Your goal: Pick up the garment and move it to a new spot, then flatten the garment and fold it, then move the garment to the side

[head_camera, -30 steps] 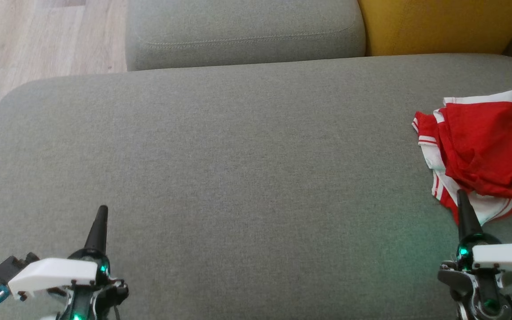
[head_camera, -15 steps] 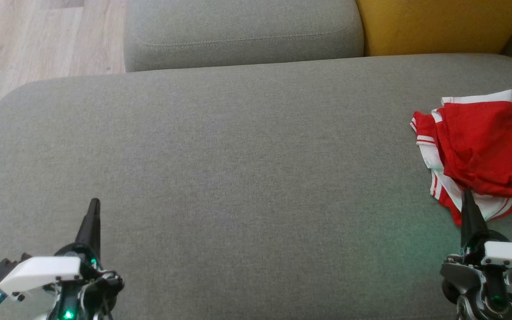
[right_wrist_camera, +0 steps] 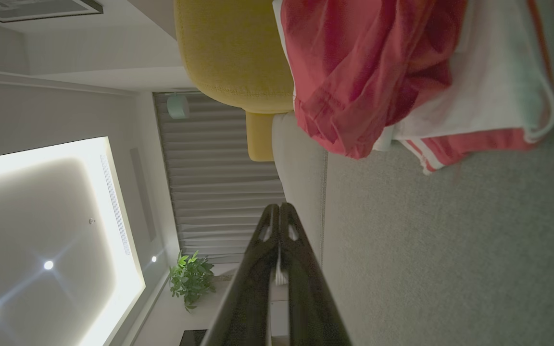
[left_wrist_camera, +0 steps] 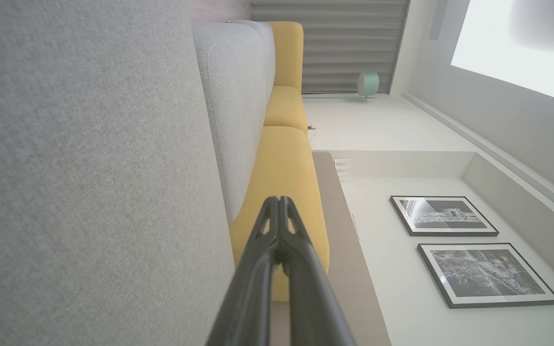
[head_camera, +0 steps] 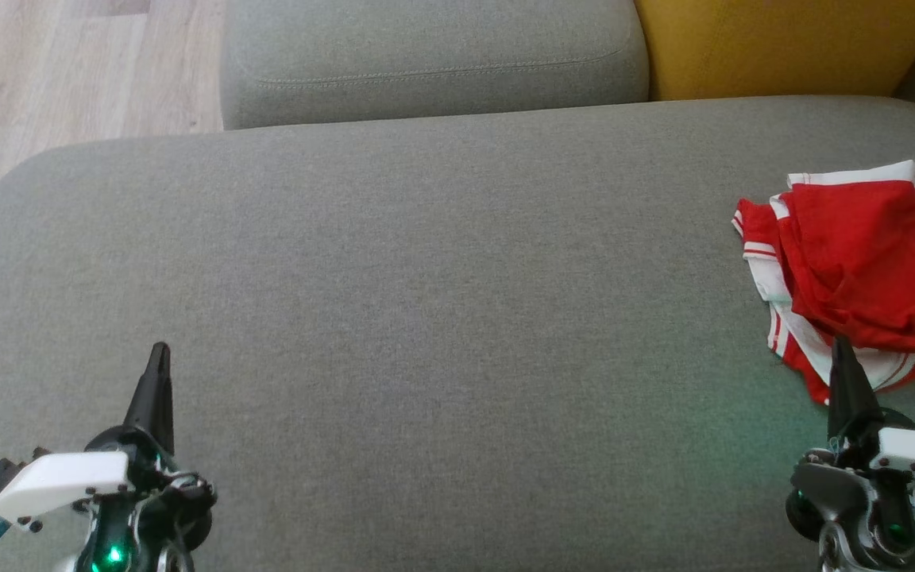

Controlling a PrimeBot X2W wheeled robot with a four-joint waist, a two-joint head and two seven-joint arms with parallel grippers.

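Observation:
A crumpled red garment with white stripes [head_camera: 862, 262] lies at the right edge of the grey sofa seat [head_camera: 426, 318]. In the right wrist view the garment [right_wrist_camera: 402, 72] sits ahead of my shut right gripper [right_wrist_camera: 279, 206], apart from it. From the head, the right gripper [head_camera: 839, 345] stands at the lower right, its tip just before the garment's near hem, holding nothing. My left gripper [head_camera: 157, 353] is at the lower left over bare cushion, shut and empty. Its fingertips [left_wrist_camera: 279, 199] meet in the left wrist view.
A grey back cushion [head_camera: 434, 56] and a yellow cushion [head_camera: 783, 40] line the far side of the seat. Wooden floor [head_camera: 68, 63] lies beyond the seat's left end. The broad middle of the seat is bare fabric.
Both grippers have drifted slightly: the left one leftward and farther up the view, the right one a little to the right. The garment has not moved.

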